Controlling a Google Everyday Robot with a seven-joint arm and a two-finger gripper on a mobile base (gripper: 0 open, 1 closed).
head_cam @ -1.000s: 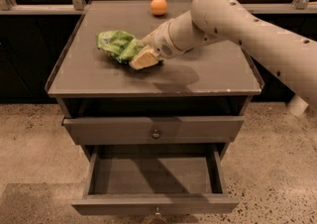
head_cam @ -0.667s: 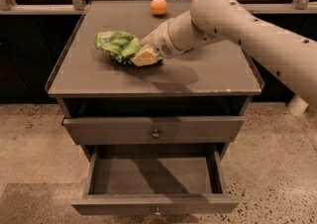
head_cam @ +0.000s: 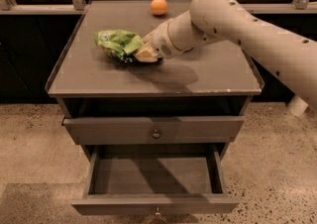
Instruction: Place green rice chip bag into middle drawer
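Observation:
The green rice chip bag (head_cam: 117,43) lies crumpled at the left middle of the cabinet top (head_cam: 198,77). My gripper (head_cam: 140,54) is at the bag's right end and is shut on its edge. The bag sits low over the top, with a shadow under it. The middle drawer (head_cam: 154,203) is pulled open below. Its inside holds nothing, and its knob shows at the picture's bottom edge.
An orange ball-like fruit (head_cam: 159,6) sits at the back of the cabinet top. The top drawer (head_cam: 99,130) is closed, with a round knob in its middle. My arm reaches in from the right across the cabinet top. A speckled floor surrounds the cabinet.
My gripper and the bag have hardly moved. The drawers and the fruit have not moved.

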